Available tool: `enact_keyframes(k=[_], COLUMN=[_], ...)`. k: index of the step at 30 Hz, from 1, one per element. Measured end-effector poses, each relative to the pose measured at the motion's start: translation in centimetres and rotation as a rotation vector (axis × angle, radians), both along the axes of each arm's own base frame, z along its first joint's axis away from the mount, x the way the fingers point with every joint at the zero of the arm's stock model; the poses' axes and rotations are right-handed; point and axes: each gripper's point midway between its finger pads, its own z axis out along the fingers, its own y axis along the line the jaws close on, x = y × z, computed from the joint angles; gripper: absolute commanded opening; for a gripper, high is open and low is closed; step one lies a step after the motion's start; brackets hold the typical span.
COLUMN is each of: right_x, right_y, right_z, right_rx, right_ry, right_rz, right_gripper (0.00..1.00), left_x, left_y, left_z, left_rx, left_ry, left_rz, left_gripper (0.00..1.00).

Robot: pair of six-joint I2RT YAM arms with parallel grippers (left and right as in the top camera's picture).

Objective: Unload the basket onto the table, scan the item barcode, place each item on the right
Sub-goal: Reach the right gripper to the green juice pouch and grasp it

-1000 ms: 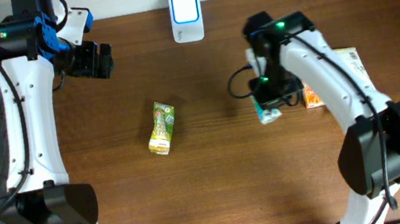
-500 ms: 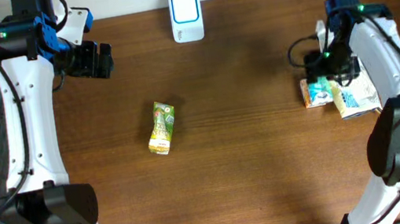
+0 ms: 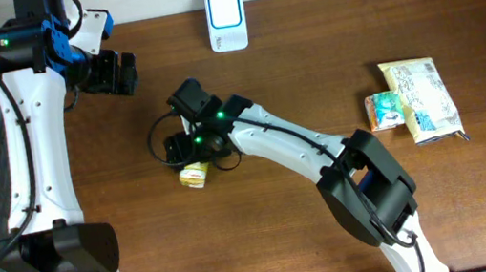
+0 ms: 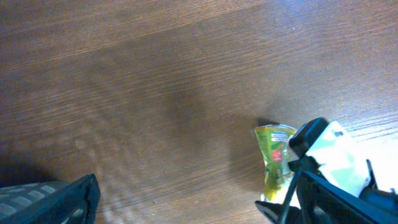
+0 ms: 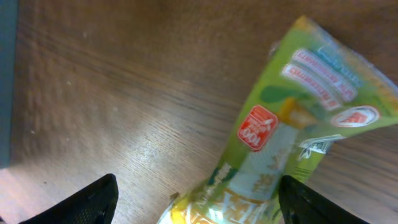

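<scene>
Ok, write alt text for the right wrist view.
A green and yellow packet lies slanted on the brown wooden table, filling the right of the frame. Two dark fingers stand wide apart at the bottom corners, the packet's lower end between them.

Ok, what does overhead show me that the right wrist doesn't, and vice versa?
Overhead only: the scanner at the far edge, two packets off to the right, the left gripper at the left. Right wrist only: the green pouch label close up, red badge included, the right gripper open astride it. Both: that pouch lying on the wood table.
</scene>
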Motion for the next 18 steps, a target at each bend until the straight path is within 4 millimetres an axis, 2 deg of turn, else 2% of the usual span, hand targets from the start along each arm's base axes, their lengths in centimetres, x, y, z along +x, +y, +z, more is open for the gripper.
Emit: enact_keyframes(k=[3,5,6,7,9,10,12,13,15,16,17,18], right_x=[-1.7,-3.1,-3.6,-3.9,-3.6,-3.4,-2.8,-2.7,-2.8,-3.0,-3.0,-3.2], right_y=[-0.8,-2.8,-3.9,-5.0,-6.3,-7.2,-8.4,-8.5,-8.1,-8.0,-7.7,-7.5], right_z=[-1.9,-2.9,-3.2,-3.5,-3.6,-3.6,-3.6,-3.6,-3.6,-3.6,-3.6,-3.5], right_rx=[-0.069,-0.162,-0.205,-0.241,-0.263,-0.274,-0.28,-0.279,-0.277,-0.278,-0.278,-0.276], right_ry=[0.074,0.136,0.158,0.175,0.176,0.17,0.119,0.095,0.066,0.06,0.049,0.044], right_rz=[0.002,-0.009,-0.007,0.003,0.04,0.087,0.226,0.276,0.335,0.349,0.366,0.375], right_gripper=[0.7,0.58,0.56,0.55,0.58,0.62,0.62,0.54,0.19,0.09,0.04,0.04], left_x=[0.0,0.0,0.0,0.0,0.0,0.0,0.0,0.0,0.0,0.0,0.0,0.0], left_y=[0.0,0.0,0.0,0.0,0.0,0.0,0.0,0.0,0.0,0.0,0.0,0.0], left_z=[0.0,0.0,0.0,0.0,0.0,0.0,0.0,0.0,0.0,0.0,0.0,0.0], left_rx=[0.0,0.0,0.0,0.0,0.0,0.0,0.0,0.0,0.0,0.0,0.0,0.0], left_ry=[0.001,0.001,0.001,0.001,0.001,0.001,0.001,0.001,0.001,0.0,0.001,0.0], left_rz=[0.0,0.0,0.0,0.0,0.0,0.0,0.0,0.0,0.0,0.0,0.0,0.0], left_gripper=[0.99,0.99,0.99,0.99,0.99,0.99,0.99,0.99,0.99,0.99,0.99,0.99])
